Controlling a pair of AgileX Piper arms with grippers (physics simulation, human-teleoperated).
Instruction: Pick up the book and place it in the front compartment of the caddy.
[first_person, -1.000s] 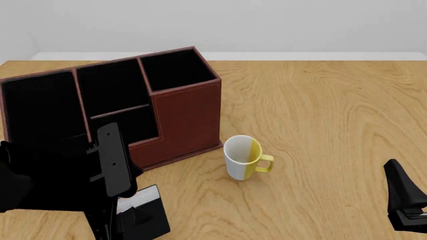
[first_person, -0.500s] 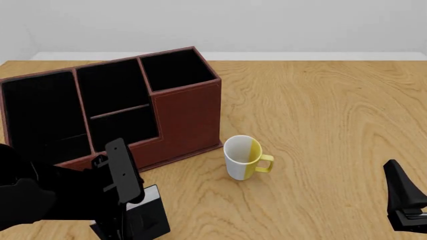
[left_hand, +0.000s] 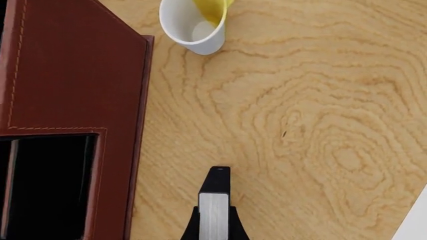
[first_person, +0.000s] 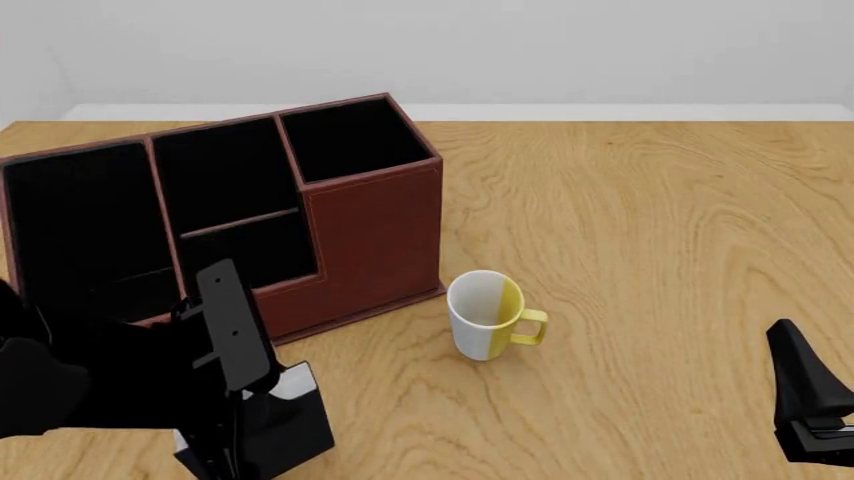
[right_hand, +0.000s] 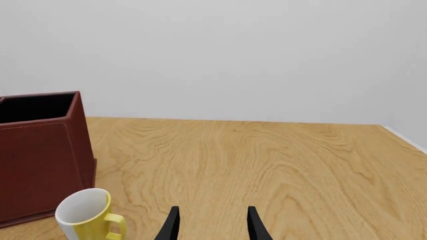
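Black-covered, the book (first_person: 296, 425) is sitting clamped upright in the left gripper (first_person: 260, 425) near the counter (first_person: 641, 220) front edge. Raising it above the caddy (first_person: 367, 235) wall before crossing seems wise. The right gripper (right_hand: 210, 225) is idling, parted.

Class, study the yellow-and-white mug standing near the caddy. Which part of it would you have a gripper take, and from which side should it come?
Grip the rim and wall, coming down from above. The mug stands upright with its mouth open, so one finger can go inside and one outside. Its handle points right, away from the caddy, and looks too small a loop to pinch surely. The right gripper, open, has clear table on that side.
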